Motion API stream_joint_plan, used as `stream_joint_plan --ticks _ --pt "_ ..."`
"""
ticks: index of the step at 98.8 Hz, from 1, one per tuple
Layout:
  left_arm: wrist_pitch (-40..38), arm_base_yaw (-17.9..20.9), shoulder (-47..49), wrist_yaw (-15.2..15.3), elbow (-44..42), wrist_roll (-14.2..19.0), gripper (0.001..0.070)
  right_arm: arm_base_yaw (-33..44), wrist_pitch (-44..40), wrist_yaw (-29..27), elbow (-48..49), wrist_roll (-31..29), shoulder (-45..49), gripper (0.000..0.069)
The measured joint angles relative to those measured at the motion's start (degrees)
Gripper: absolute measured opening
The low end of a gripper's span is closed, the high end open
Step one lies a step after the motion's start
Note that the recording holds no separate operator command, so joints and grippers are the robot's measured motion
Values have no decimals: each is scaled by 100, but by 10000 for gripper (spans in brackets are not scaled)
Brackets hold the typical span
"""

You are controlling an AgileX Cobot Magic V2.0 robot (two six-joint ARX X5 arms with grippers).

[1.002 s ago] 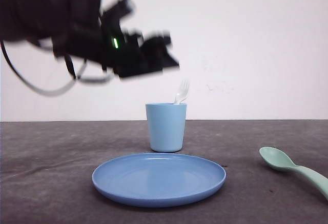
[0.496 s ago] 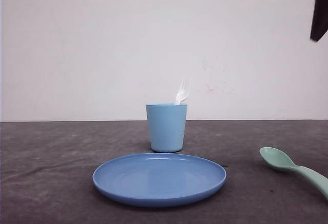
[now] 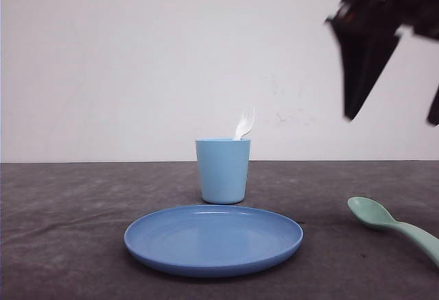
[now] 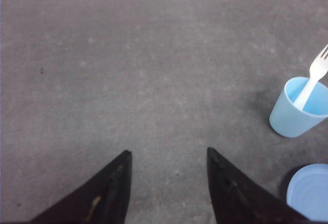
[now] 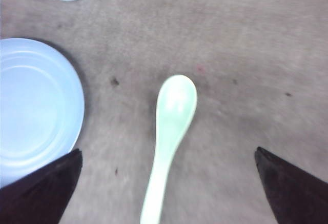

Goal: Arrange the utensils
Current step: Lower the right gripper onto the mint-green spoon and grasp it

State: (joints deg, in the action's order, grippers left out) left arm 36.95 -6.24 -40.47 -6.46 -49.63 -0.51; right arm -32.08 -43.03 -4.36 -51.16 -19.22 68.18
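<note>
Table (image 3: 68,231) is dark grey and carries everything. Blue plate (image 3: 212,239) sits front centre, light blue cup (image 3: 222,170) upright just behind it, apart from it. Right gripper (image 5: 166,183) hangs above the table's right side, fingers spread wide, nothing between them; mint-green spoon (image 5: 168,131) lies flat on the table below that gap, bowl up, right of the plate. Left gripper (image 4: 166,155) also spread, holding nothing, over bare table away from the cup. White fork (image 4: 311,80) stands in the cup, tines up, leaning on the rim.
</note>
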Motion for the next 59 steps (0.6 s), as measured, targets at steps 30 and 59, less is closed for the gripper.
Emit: stream_joint_plan --ticks 30,59 --pt "35 -2 2 9 0 -17 275 -33 551 -155 0 -234 1093 680" --pt "35 -4 2 7 0 -17 275 7 866 -142 2 -356 1836 679"
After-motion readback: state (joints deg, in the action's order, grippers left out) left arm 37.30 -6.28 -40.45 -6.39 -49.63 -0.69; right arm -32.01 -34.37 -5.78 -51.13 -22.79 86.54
